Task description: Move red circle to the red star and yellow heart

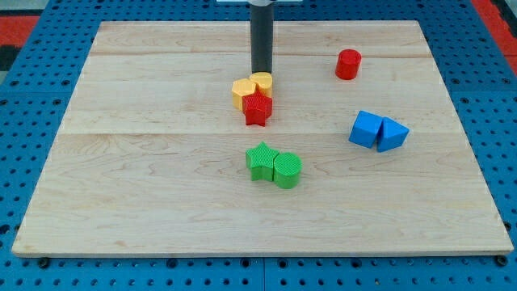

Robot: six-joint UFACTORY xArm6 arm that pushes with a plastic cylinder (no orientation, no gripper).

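Contact point first: my tip [261, 73], a bare rod end, down on the bench [145, 162] at the top edge of the yellow heart [262, 81], touching or nearly so. Packed against the heart: another yellow block [242, 91] to the view's left, red star [258, 108] just below. Red circle [348, 64] well apart, toward the view's upper right. Farther out: two touching blue blocks [378, 132] at the right, two touching green blocks [275, 165] below the star.

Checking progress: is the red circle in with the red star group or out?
Out: red circle sits alone toward the view's upper right, apart from the red star.
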